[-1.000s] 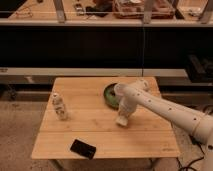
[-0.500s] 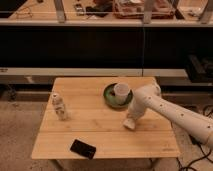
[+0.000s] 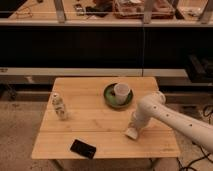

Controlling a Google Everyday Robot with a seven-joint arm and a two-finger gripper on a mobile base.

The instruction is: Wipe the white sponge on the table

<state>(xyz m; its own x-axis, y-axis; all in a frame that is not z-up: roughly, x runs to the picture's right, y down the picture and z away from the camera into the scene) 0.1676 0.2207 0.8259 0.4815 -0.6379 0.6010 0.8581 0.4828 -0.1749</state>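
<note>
Over on the left of the table (image 3: 95, 131), a small white bottle (image 3: 59, 106) stands upright near the edge, well apart from the action. Moving along, there's a flat black gadget (image 3: 83, 148) lying near the front edge. Middle of the board now: a green plate (image 3: 111, 100) with a white cup (image 3: 121, 91) sitting on it, toward the back.

And here's the business end! The white arm (image 3: 165, 115) reaches in from the right and bends down, with the gripper (image 3: 133, 131) low at the tabletop, front right of centre. Right beneath its tip sits a small pale block, the white sponge (image 3: 132, 133), pressed against the wood by the look of it. How wide the gripper stands, and whether it truly grips the sponge, I cannot tell from here.

As for handling, my read is that the sponge is light and soft, so it will squash under pressure and drag rather than slide freely on the planks. Best held across its short sides, near the top, leaving the broad underside flat for wiping. Press too hard and it could fold or slip out sideways.
</note>
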